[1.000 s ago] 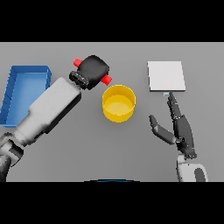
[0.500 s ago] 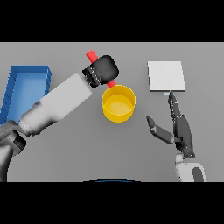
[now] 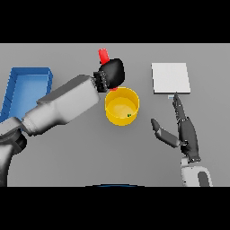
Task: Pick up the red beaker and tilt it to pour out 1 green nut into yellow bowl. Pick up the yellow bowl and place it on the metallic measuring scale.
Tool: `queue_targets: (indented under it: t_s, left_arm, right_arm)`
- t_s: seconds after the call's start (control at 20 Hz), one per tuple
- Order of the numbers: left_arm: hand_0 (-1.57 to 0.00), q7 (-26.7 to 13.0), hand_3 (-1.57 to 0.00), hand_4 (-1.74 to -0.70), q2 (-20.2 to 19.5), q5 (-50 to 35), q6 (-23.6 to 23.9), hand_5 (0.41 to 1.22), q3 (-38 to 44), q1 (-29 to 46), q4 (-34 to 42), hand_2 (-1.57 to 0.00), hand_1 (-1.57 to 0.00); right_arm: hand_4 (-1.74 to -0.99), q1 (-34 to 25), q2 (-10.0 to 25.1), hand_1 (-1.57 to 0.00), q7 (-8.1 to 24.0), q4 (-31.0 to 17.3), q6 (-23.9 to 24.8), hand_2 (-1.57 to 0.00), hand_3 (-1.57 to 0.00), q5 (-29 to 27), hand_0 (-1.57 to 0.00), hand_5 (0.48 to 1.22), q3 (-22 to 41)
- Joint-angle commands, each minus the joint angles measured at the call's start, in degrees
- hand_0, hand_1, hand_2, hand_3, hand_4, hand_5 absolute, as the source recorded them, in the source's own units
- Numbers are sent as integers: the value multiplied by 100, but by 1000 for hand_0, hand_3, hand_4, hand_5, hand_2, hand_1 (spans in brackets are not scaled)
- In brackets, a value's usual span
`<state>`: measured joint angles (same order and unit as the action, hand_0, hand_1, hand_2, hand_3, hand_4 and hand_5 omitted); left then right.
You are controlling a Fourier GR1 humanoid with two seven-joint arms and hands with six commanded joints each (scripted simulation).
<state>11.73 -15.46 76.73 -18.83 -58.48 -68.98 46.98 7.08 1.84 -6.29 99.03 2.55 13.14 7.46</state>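
1. Pouring is the step in hand: the left hand (image 3: pixel 112 73) holds the red beaker (image 3: pixel 103 55) tilted over the far left rim of the yellow bowl (image 3: pixel 121 106), its lower end dipping toward the bowl's mouth.
2. One small green nut (image 3: pixel 129 115) already lies inside the bowl, near its right wall, so I'd judge the pour done; doing it well now means righting the beaker gently before a second nut slips out.
3. Its fingers are curled tightly round the beaker's middle, only the red ends showing.
4. Idle at the near right, the right hand (image 3: pixel 185 132) rests with fingers straight and thumb spread, holding nothing.
5. Far right sits the metallic measuring scale (image 3: pixel 170 77), well apart from the bowl; a blue tray (image 3: pixel 27 85) lies far left.
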Motion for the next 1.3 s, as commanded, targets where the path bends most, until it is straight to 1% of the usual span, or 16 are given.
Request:
queue_targets:
  t_s: [0.0, 0.05, 0.1, 0.15, 0.3, 0.4, 0.45, 0.5, 0.6, 0.7, 0.8, 0.85, 1.0, 1.1, 1.2, 1.25]
  left_arm:
    - [-1571, 17, -1568, -1733, 27, 78, 5, 1221, -71, -59, -41, -1571, -1571]
    - [-1571, -16, -1568, -1732, 83, 191, -23, 1221, -178, -113, -51, -1571, -1571]
    - [-1571, -50, -1569, -1733, 132, 286, -11, 1221, -268, -135, -52, -1571, -1571]
    - [-1571, 18, -1569, -1733, 122, 361, -39, 1221, -325, -276, -34, -1571, -1571]
    - [-1571, 238, -1570, -1732, 86, 567, 53, 1221, -456, -723, -124, -1571, -1571]
    - [-1571, 488, -1570, -1729, -17, 652, 99, 1221, -426, -1251, -290, -1571, -1571]
    - [-1571, 513, -1571, -1728, -52, 612, 155, 1221, -286, -1501, -416, -1571, -1571]
    - [-1571, 461, -1571, -1727, -83, 542, 144, 1221, -112, -1689, -601, -1571, -1571]
    - [-1571, 423, -1571, -1720, -326, 379, 381, 1221, 284, -1980, -912, -1571, -1571]
    - [-1571, 196, -1571, -1722, -468, 100, 380, 1221, 824, -2292, -1369, -1571, -1571]
    - [-1571, -103, -1571, -1728, -573, -356, 179, 1221, 1504, -2497, -1839, -1571, -1571]
    - [-1571, -321, -1523, -1731, -723, -792, 0, 1221, 2059, -2542, -2012, -1571, -1571]
    - [-1571, -840, -1507, -1736, -1212, -1990, -166, 1221, 3511, -2421, -2544, -1571, -1571]
    - [-1571, -962, -1530, -1738, -1554, -2642, -58, 1221, 4229, -2183, -2757, -1571, -1571]
    - [-1571, -1165, -1545, -1739, -1784, -3218, 203, 1221, 4823, -1809, -2831, -1571, -1571]
    - [-1571, -1289, -1550, -1739, -1862, -3459, 321, 1221, 5049, -1574, -2864, -1571, -1571]
  right_arm:
    - [-1136, 10, 30, 1, -10, 32, -32, 1, 1, -69, 1, 579, -40]
    - [-1135, 78, 48, 1, -36, 81, -57, 1, 1, -109, 1, 580, -54]
    - [-1133, 21, 61, 1, 44, 103, -32, 1, 1, -109, 1, 579, -81]
    - [-1130, -3, 0, 1, 85, 16, 4, 1, 1, -72, 1, 577, -53]
    - [-1138, 73, -29, 1, -51, 36, 55, 1, 1, 4, 1, 572, -15]
    - [-1138, 32, -62, 1, 42, 66, 44, 1, 1, -43, 1, 565, -14]
    - [-1135, -68, -20, 1, 101, 47, 88, 1, 1, 20, 1, 563, -41]
    - [-1133, -40, -31, 1, 57, 29, 97, 1, 1, 64, 1, 557, -6]
    - [-1131, 0, -18, 1, -75, 64, 15, 1, 1, -30, 1, 553, -4]
    - [-1117, 5, 12, 1, -67, 40, -65, 1, 1, -98, 1, 554, -10]
    - [-1104, -108, -6, 1, -17, -27, -112, 1, 1, -132, 1, 563, 12]
    - [-1102, -147, 7, 1, -49, -80, -141, 1, 1, -153, 1, 572, 6]
    - [-1114, -224, 29, 1, -27, -98, -164, 1, 1, -220, 1, 578, -27]
    - [-1121, -210, 41, 1, -167, -157, -156, 1, 1, -149, 1, 588, 13]
    - [-1125, -251, 89, 1, -71, -203, -162, 1, 1, -121, 1, 601, 3]
    - [-1127, -179, 122, 1, -143, -174, -153, 1, 1, -50, 1, 606, 37]
